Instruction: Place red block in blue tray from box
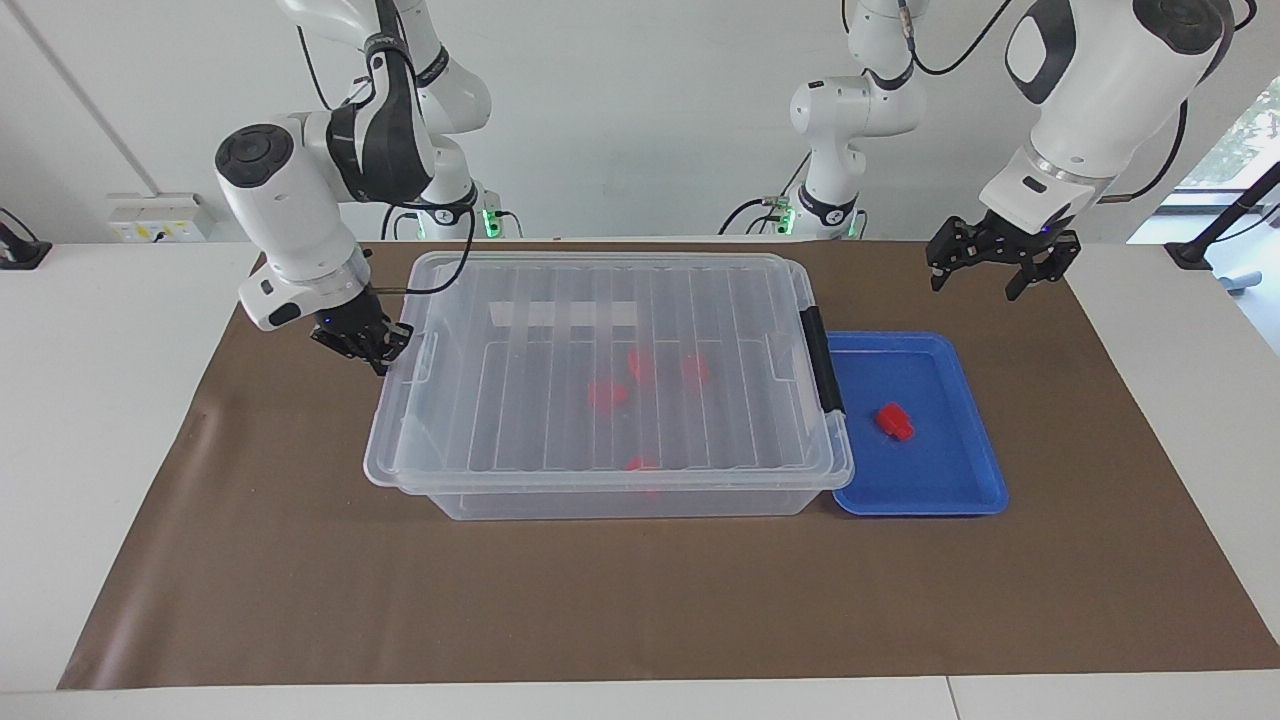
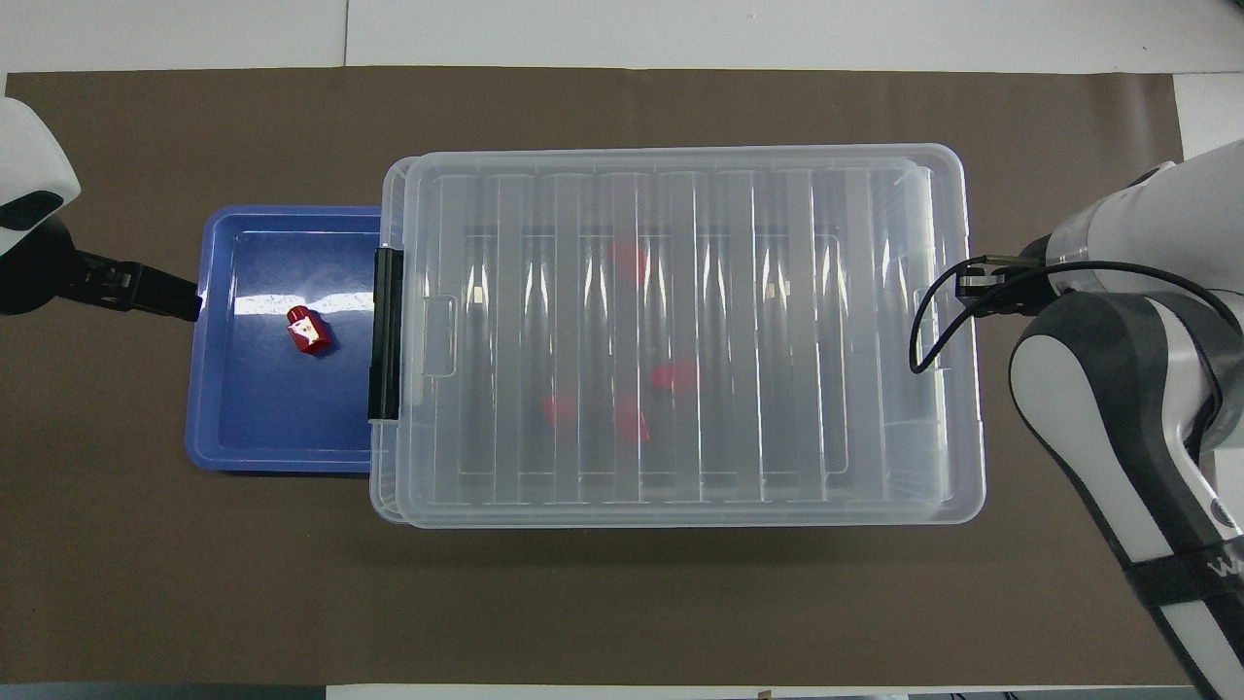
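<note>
Brown paper covers the white tabletop (image 1: 100, 450). On it the box (image 1: 610, 385), lid laid on askew, holds four red blocks, blurred through the ribs. At its black-clip end the blue tray (image 1: 950, 480) touches it, with the red block (image 1: 894, 421) lying near the tray's middle. At one o'clock from the tray, the left gripper (image 1: 1002, 268) hangs spread wide, empty. The right gripper (image 1: 362, 343) sits at the box's nine-o'clock edge, closed.

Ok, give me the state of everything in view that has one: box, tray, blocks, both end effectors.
Box: lid on, black clip at the tray end.
Tray: beside the box, holds one block.
Block in tray: lying loose, not gripped.
Blocks in box: four, under the lid.
Left end effector: open, empty, up over the mat.
Right end effector: at the box's rim.
</note>
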